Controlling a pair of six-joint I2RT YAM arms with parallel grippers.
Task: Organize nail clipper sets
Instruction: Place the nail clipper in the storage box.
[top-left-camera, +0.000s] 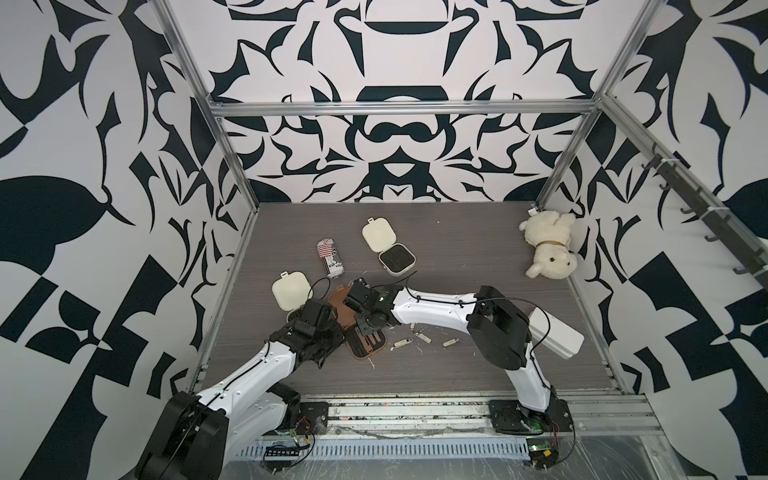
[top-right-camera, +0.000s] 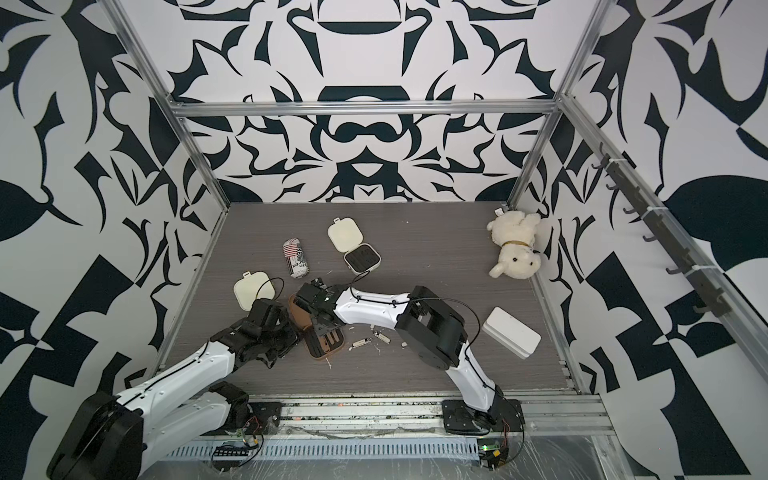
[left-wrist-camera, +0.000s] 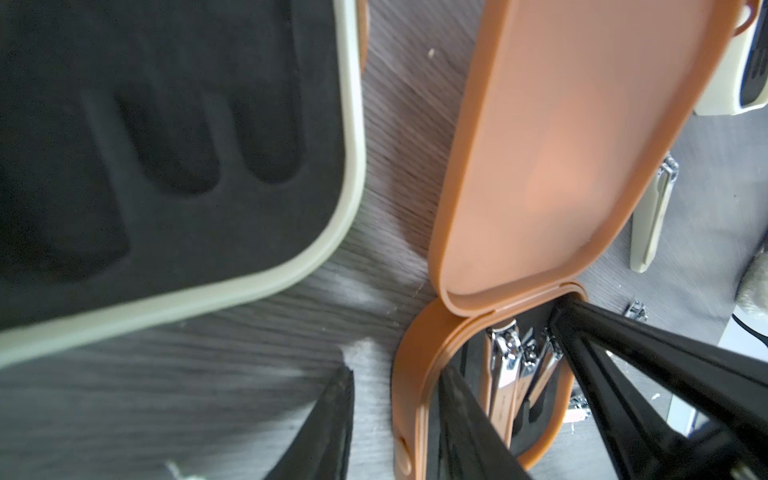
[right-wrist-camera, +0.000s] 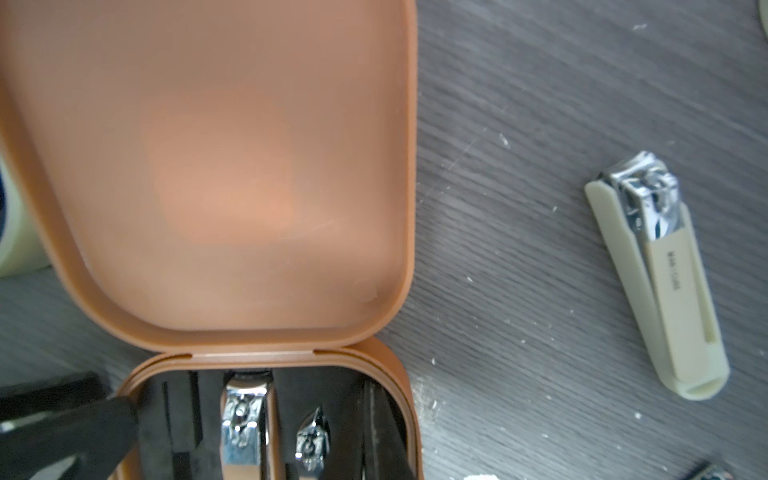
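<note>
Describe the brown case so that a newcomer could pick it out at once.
On the grey table, look near the front, where the two arms meet. An open hinged case lies there, clippers in its black insert. Unlike both cream cases, it is brown.

Both top views look from high above the near edge of the grey wood-grain table, angled down toward its far edge, and share the whole surface. The two wrist views sit very close over the table left of its middle, facing down. Both share the open brown rounded-square plastic hinged case, seen from different sides.
</note>
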